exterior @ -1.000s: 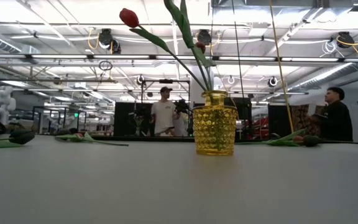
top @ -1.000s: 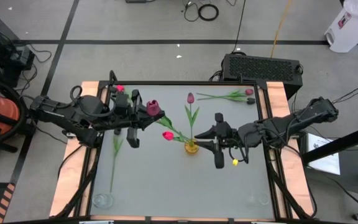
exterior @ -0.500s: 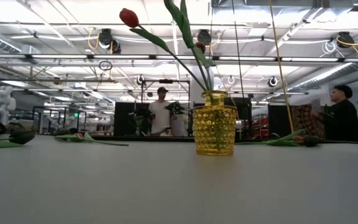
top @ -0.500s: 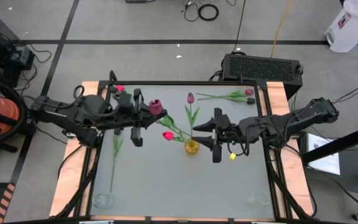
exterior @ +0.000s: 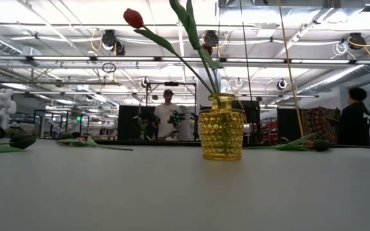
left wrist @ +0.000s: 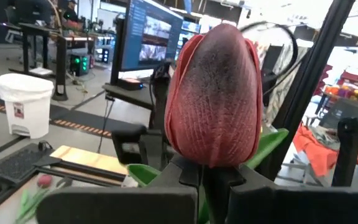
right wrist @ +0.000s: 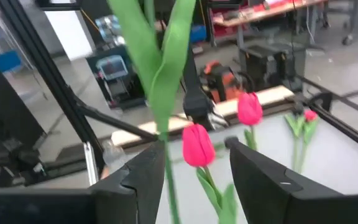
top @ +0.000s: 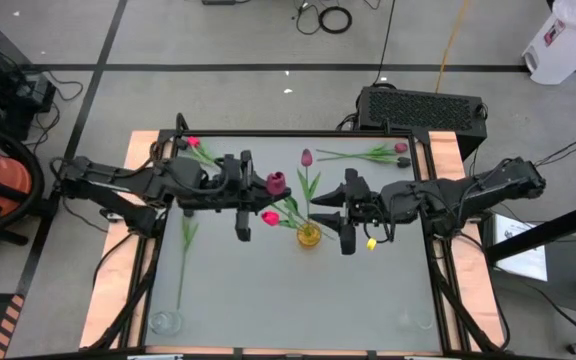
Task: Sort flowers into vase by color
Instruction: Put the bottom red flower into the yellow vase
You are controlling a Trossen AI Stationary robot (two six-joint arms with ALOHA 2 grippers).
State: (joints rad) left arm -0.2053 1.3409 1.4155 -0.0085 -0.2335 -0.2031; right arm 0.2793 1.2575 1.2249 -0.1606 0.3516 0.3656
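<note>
I am seeing the yellow vase (exterior: 221,127) standing mid-counter (top: 288,290), holding two tulips (top: 304,183). My left tool (top: 241,195) is pinching a maroon tulip (top: 276,183) just beside it. My right tool (top: 347,212) is hanging spread around the vase's stems. Farther tulips (top: 368,153) are lying along the counter's back edge.

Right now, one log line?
left hand: shut on maroon tulip, beside yellow vase | right hand: open by vase
</note>
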